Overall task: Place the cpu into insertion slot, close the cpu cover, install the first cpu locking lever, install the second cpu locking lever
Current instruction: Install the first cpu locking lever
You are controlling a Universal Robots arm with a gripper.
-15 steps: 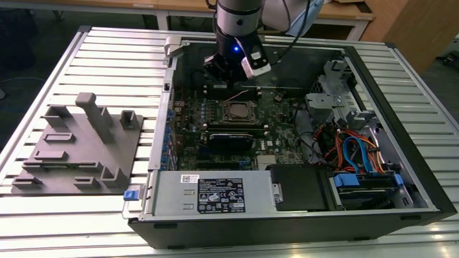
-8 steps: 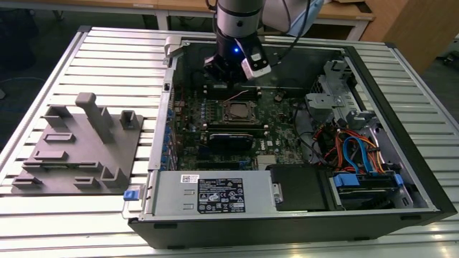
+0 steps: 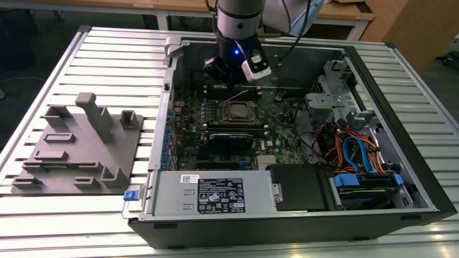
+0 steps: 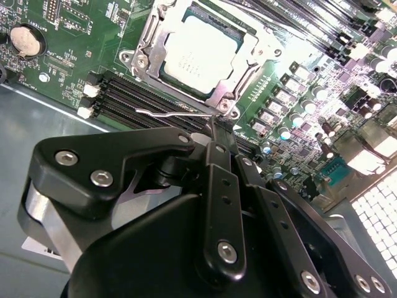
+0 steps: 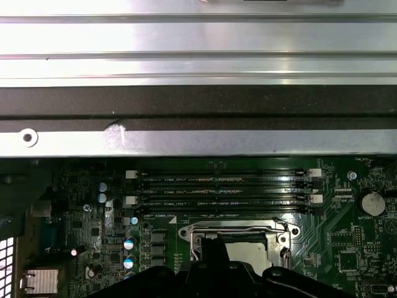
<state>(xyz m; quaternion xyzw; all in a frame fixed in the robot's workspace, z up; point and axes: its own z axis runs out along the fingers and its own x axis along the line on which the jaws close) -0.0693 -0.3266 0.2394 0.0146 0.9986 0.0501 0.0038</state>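
The arm [image 3: 240, 21] stands nearly upright over the open computer case [image 3: 401, 177], its wrist lowered into the far part of the case above the green motherboard [image 3: 188, 134]. The gripper [image 3: 228, 75] hangs just beyond the insertion slot [image 3: 240, 112]. In the second wrist view its fingers [image 4: 214, 146] are drawn together to a narrow tip. The cpu cover [image 4: 147, 38] lies flat on the slot, framing the cpu [image 4: 201, 53] seated inside. A thin wire locking lever [image 4: 170, 113] runs along the slot's far edge to the fingertips. I cannot tell whether they pinch it.
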